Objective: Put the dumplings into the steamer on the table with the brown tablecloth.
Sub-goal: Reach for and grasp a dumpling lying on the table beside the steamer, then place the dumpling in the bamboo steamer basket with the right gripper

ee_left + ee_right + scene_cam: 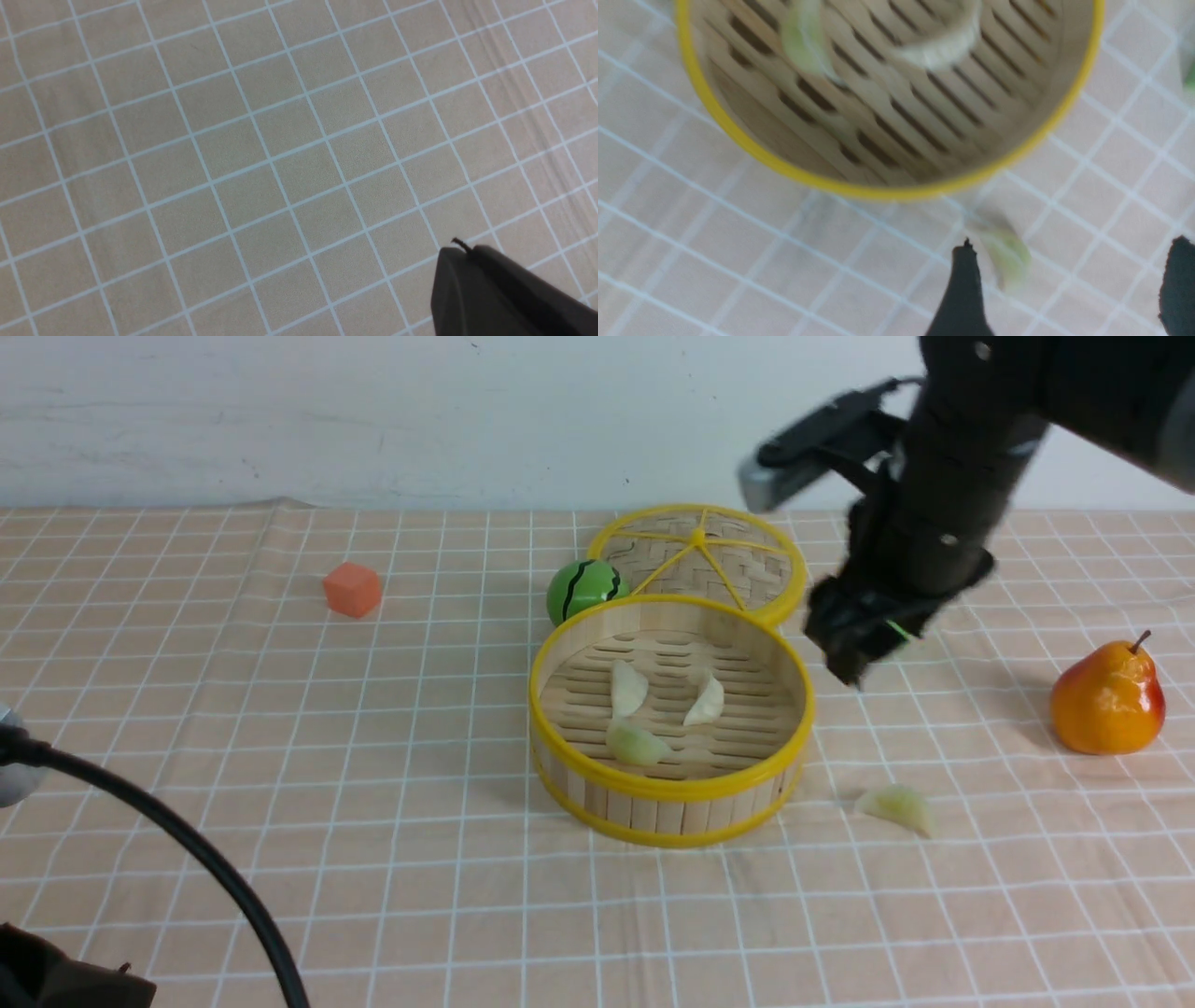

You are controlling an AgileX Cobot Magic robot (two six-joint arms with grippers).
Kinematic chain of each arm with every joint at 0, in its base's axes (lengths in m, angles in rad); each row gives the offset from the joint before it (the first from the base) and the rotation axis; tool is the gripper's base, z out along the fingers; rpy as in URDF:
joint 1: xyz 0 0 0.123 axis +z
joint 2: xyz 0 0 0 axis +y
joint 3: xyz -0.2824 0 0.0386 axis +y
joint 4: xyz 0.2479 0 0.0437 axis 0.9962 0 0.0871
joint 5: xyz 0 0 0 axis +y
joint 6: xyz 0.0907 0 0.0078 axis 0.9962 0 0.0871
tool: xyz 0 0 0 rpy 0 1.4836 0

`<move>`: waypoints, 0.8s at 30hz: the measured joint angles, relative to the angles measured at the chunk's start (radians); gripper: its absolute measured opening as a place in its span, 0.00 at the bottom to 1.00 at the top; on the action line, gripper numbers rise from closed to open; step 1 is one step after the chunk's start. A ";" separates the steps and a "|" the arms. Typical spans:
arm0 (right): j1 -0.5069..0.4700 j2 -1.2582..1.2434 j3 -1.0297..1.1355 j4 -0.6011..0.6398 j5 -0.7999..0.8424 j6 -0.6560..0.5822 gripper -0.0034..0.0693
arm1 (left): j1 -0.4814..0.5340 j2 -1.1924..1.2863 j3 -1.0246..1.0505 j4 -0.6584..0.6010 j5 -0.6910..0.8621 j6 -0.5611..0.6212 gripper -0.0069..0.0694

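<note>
Dumplings (pixel 635 744): three inside steamer (pixel 672 795), frame centre; fourth dumpling (pixel 898 807) on tablecloth (pixel 280 756), lower right of it. Right gripper (pixel 848 658) hovers above, spread wide, empty. Left gripper (pixel 460 266): shut.

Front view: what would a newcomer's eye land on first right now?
The yellow-rimmed steamer at centre, with three dumplings lying in it. Next, the black right gripper hanging open just beyond the steamer's right rim, and a lone green dumpling on the cloth to the steamer's right. An orange-yellow pear stands far right.
</note>
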 joint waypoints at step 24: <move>-0.090 0.172 0.327 -0.065 -0.416 -0.109 0.33 | 0.000 0.000 0.000 -0.001 0.005 -0.003 0.07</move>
